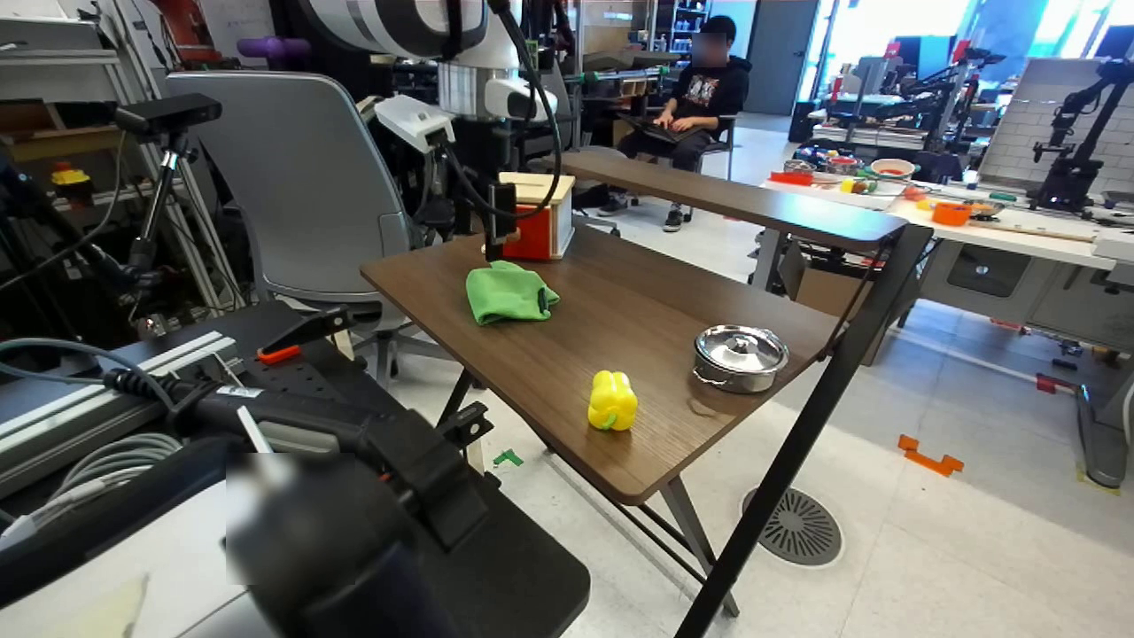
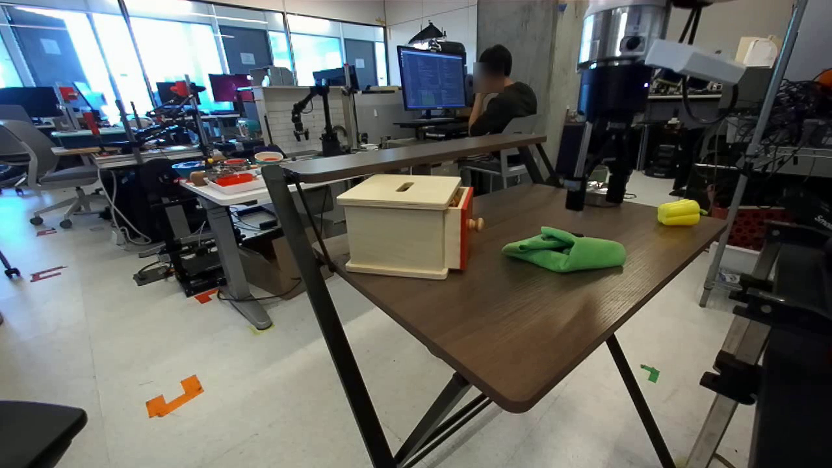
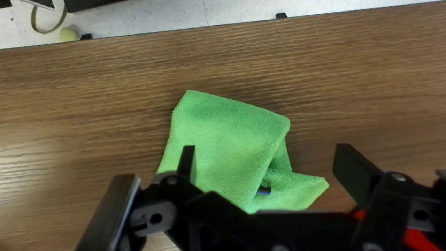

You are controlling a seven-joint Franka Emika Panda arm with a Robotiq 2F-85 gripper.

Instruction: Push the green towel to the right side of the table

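Closest to the wrist camera is my own hand (image 3: 268, 167), its fingers (image 3: 352, 172) spread well apart. Below the gap between them lies the green towel (image 3: 226, 146), loosely folded on the brown surface (image 3: 87, 104), with a small dark strip (image 3: 263, 190) showing in its fold. In an exterior view I can see space between my fingers and the towel.

Just beside the towel stands a pale wooden box (image 2: 396, 240). Its red-fronted drawer (image 2: 466, 227), with a round knob (image 2: 480, 225), juts partly out on the towel's side, so that side is obstructed.

Toward the opposite end, well apart from the towel, a yellow pepper (image 1: 612, 401) lies near the edge. A metal pot (image 1: 744, 379) with its lid (image 1: 741, 346) on sits near the black leg (image 1: 797, 425) that runs up to a raised shelf (image 1: 735, 199). The shelf spans one side of the surface, above it. In an exterior view my hand partly hides the pot.

Farther out, a grey chair (image 1: 283, 168) stands close to the surface, and well behind, a person (image 1: 695, 97) sits with a laptop (image 1: 660, 130).
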